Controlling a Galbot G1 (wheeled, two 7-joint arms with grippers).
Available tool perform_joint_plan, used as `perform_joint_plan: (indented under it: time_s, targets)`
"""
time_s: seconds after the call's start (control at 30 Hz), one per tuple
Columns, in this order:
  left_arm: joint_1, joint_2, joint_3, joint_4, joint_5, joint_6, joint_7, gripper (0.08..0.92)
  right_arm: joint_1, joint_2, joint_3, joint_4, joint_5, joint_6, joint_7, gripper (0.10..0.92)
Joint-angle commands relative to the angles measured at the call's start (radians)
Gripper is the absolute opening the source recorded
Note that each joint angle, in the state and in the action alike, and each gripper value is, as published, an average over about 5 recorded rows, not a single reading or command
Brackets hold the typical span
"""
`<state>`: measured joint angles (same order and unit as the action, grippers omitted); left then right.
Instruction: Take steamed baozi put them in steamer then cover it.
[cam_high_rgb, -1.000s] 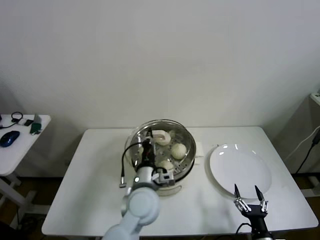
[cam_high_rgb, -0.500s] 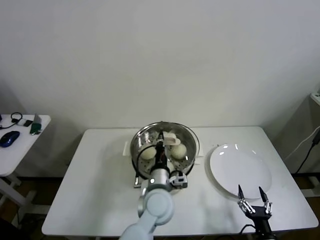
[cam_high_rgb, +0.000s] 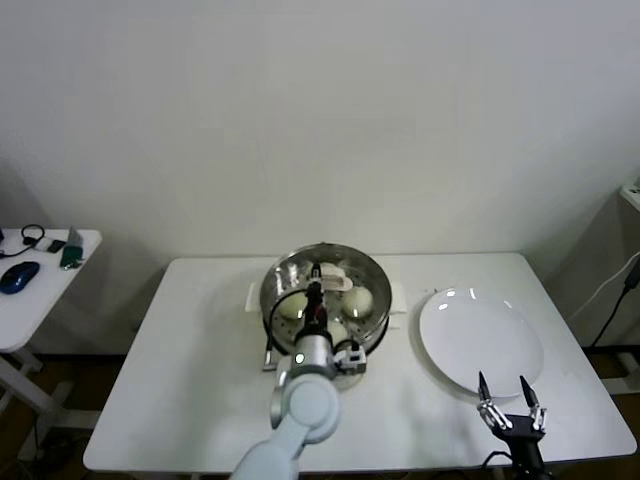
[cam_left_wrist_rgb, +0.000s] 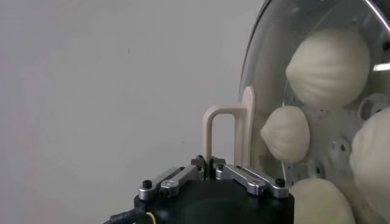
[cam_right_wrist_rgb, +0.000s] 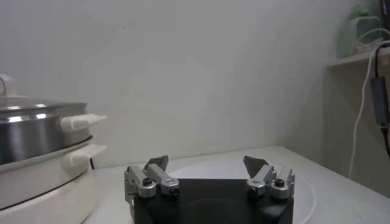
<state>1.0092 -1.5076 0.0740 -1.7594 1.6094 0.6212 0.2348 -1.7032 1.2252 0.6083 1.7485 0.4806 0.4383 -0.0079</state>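
Baozi (cam_high_rgb: 358, 298) are seen inside the steamer (cam_high_rgb: 275, 300) beneath the cover (cam_left_wrist_rgb: 259, 79), whose handle is pinched by the left hand (cam_left_wrist_rgb: 210, 167), while the right hand (cam_high_rgb: 505, 402) is held wide near the plate (cam_high_rgb: 480, 335).

The steamed baozi (cam_left_wrist_rgb: 329, 66) are creamy white with thin fold lines. The steamer (cam_high_rgb: 276, 300) is shiny silver with small round holes, on a white pot. The cover (cam_left_wrist_rgb: 259, 79) is clear glass with a cream-white handle (cam_left_wrist_rgb: 224, 137). The plate (cam_high_rgb: 480, 335) and the tabletop (cam_high_rgb: 190, 370) are white. The left hand (cam_left_wrist_rgb: 210, 170) is black and silver.
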Motion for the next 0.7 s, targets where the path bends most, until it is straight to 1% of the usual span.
perform_joint_plan:
  time_s: [0.03, 0.17, 0.33, 0.43, 0.57, 0.7]
  targets:
    - [0.013, 0.007, -0.004, 0.015, -0.008, -0.003, -0.003, 0.142, 0.000, -0.001, 0.003, -0.001, 0.005, 0.006, 0.001, 0.823]
    - [0.017, 0.003, -0.001, 0.010, -0.018, -0.005, -0.004, 0.142, 0.001, -0.001, 0.003, -0.002, 0.005, 0.007, 0.003, 0.823]
    - [0.013, 0.015, 0.011, -0.013, -0.074, 0.007, 0.003, 0.150, 0.002, 0.002, -0.004, -0.002, 0.004, 0.006, 0.026, 0.823]
    - [0.004, 0.027, 0.020, -0.046, -0.122, 0.018, 0.009, 0.207, -0.001, -0.002, -0.008, 0.001, 0.004, -0.001, 0.051, 0.823]
    - [-0.010, 0.055, 0.035, -0.104, -0.187, 0.039, 0.031, 0.326, -0.008, -0.012, -0.012, 0.006, 0.002, -0.017, 0.069, 0.823]
    - [-0.002, 0.101, 0.044, -0.171, -0.252, 0.053, 0.045, 0.439, -0.013, -0.024, -0.015, 0.013, 0.003, -0.029, 0.079, 0.823]
